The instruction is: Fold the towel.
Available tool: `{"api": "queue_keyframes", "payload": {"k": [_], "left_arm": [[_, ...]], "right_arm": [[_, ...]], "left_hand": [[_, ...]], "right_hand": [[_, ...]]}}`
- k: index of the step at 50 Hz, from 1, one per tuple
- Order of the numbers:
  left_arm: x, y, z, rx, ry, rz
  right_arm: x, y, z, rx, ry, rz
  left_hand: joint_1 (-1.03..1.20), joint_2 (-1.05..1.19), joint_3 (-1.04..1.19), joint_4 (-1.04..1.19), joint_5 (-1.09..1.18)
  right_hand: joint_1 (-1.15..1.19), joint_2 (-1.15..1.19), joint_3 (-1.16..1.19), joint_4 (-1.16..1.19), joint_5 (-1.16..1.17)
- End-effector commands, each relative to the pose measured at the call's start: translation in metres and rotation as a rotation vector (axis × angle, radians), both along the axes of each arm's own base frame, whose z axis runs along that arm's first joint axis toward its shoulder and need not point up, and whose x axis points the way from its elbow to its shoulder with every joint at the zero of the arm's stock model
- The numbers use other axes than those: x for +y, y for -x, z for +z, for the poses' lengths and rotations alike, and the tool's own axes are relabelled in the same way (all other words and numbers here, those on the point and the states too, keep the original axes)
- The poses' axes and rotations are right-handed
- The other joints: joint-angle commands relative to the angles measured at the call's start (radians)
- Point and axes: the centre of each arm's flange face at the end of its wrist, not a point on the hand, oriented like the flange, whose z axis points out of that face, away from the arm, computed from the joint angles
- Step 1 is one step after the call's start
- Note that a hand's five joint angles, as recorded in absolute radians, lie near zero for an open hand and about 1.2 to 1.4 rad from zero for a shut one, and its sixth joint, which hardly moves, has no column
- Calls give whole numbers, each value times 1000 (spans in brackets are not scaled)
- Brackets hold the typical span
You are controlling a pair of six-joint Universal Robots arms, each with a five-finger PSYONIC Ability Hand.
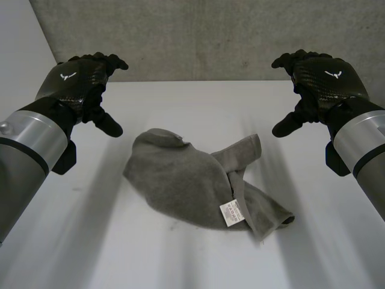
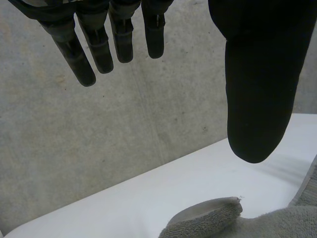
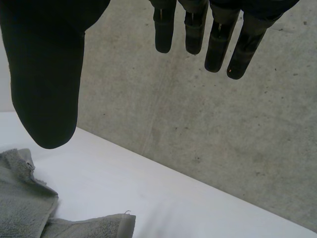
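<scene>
Head view, towel (image 1: 198, 183): grey terry, crumpled in a loose heap near the middle of the white table (image 1: 180, 265). One end is bunched toward the left arm's side and the other trails off as a twisted strip toward the right arm's side.
Care label (image 1: 231, 214): white, turned face up on the near edge of the heap.
Towel, condition: not spread flat, and no clean fold line is visible. The corners are tucked among the wrinkles, so which is which is hard to tell.
Left hand (image 1: 81, 78): raised above the table on its own side, well apart from the towel.
Left hand, fingers (image 2: 99, 47): straight and parted from the thumb in the left wrist view, with nothing between them. A rounded lump of towel lies below, untouched.
Right hand (image 1: 322, 78): raised in the same way on the opposite side, also apart from the towel.
Right hand, fingers (image 3: 218, 47): relaxed and extended in the right wrist view, holding nothing. A towel edge lies below them on the table.
Backdrop: grey concrete wall (image 1: 198, 36) behind the table.
Task progress: at the very start, by my judgement, with no fold made and no hold taken.
Left to do: find an edge or two corners, draw the cloth out flat, then lay one half over the other and square it.
</scene>
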Motion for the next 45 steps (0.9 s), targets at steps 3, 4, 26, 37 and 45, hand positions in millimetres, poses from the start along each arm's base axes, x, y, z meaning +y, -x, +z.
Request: {"api": "queue_keyframes", "payload": {"k": [3,4,26,37,45], "left_arm": [[-43,-21,28,159,33,134],[-37,-19,26,156,28,122],[-27,-15,7,137,-11,93],[-30,-14,-2,127,-31,96],[-29,-14,-8,121,-45,97]], "right_arm": [[-39,-11,9,47,80,3],[-39,-11,9,47,80,3],[-21,-4,14,54,108,12],[-26,-7,3,65,82,13],[-26,-7,1,67,78,15]], "left_hand": [[-120,-120,-121,-121,-121],[-123,-123,-124,-124,-124],[-124,-124,-124,-124,-125],[-124,-124,-124,-124,-125],[-124,-124,-124,-124,-125]], "right_hand": [[-56,-97,-107,-106,-108],[-56,-97,-107,-106,-108],[-56,-97,-107,-106,-108],[-56,-97,-107,-106,-108],[-56,-97,-107,-106,-108]]}}
